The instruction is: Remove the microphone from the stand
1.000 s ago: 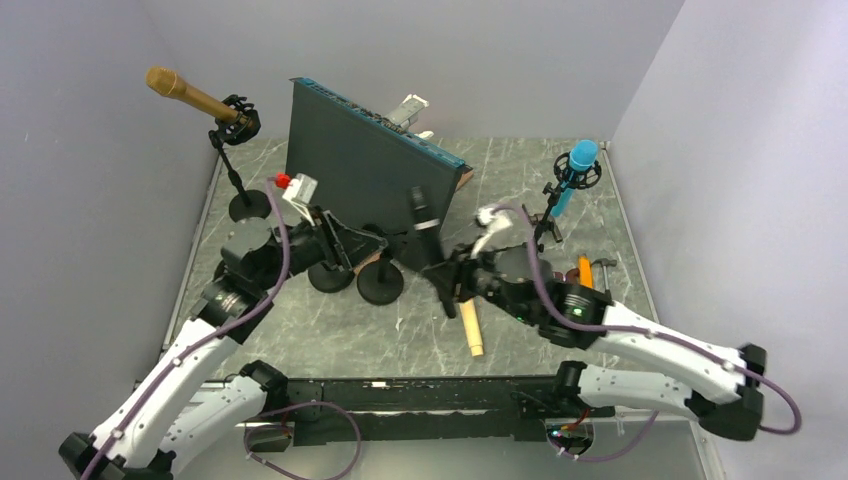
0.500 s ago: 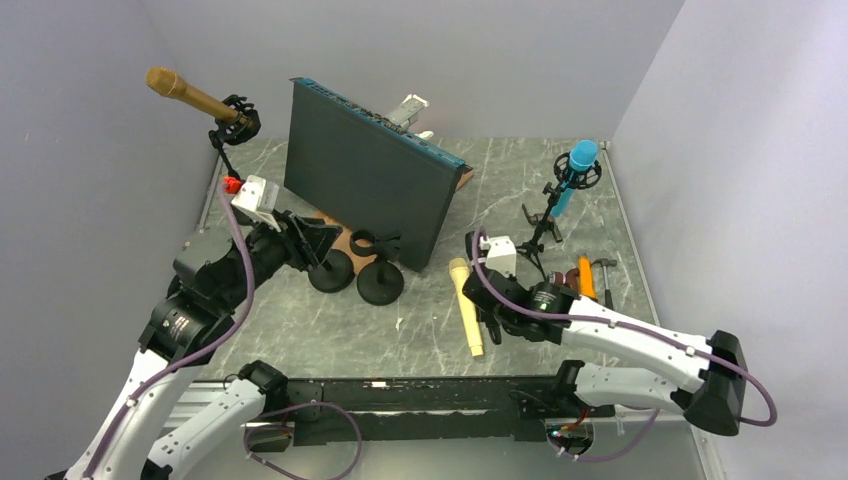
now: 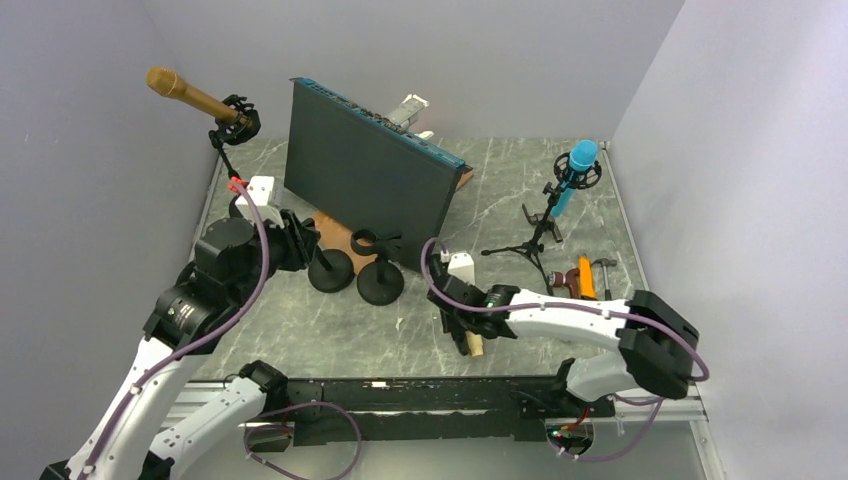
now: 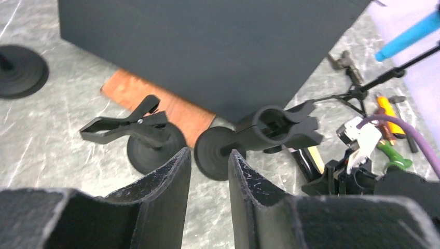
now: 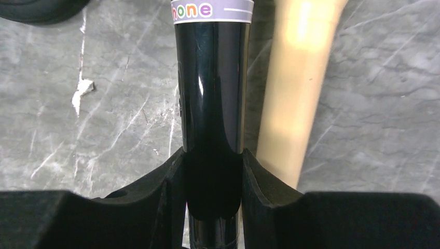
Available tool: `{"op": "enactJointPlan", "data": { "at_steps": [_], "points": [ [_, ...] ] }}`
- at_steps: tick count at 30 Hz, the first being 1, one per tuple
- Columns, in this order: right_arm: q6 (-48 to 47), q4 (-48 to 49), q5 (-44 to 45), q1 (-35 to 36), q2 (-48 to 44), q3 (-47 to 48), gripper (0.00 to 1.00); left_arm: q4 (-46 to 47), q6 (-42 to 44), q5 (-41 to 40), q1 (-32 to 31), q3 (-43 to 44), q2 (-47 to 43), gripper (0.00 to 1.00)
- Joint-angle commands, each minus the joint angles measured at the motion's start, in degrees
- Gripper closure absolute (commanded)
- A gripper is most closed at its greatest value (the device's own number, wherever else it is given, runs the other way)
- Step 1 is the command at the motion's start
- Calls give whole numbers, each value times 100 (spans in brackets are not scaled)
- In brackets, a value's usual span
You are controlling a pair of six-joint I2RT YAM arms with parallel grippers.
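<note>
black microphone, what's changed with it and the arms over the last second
The right gripper carried the glossy black microphone away from the black round-based stand, toward the near edge and down to the marble table beside the cream microphone, gripping it throughout. The left gripper drew back from the stand, its jaws narrowing, empty. The gold microphone and blue microphone stayed on their stands.

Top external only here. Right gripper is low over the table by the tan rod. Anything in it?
Observer: Yes. The right wrist view shows the right gripper clamped on the black microphone, a finger on each side of its barrel.
Operator: Is it touching the rod?
Observer: The tan rod lies alongside it, roughly parallel, with a thin gap showing between them.
Operator: Clip on the stand?
Observer: The left wrist view looks into the stand clip: it is empty.
</note>
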Motion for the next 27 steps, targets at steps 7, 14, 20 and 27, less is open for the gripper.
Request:
{"op": "enactJointPlan", "data": {
  "at_steps": [7, 14, 20, 27],
  "points": [
    [926, 543, 725, 290, 534, -12, 81, -476, -1159, -1187, 26, -173, 73, 58],
    [796, 811, 641, 311, 630, -211, 59, -1082, -2557, -1342, 135, 37, 566, 51],
    [698, 879, 531, 462, 782, -138, 35, -682, -2774, -362, 732, -62, 782, 37],
    [161, 892, 638, 722, 332, 114, 13, -586, -2706, 195, 1407, -1, 888, 36]
  ]
}}
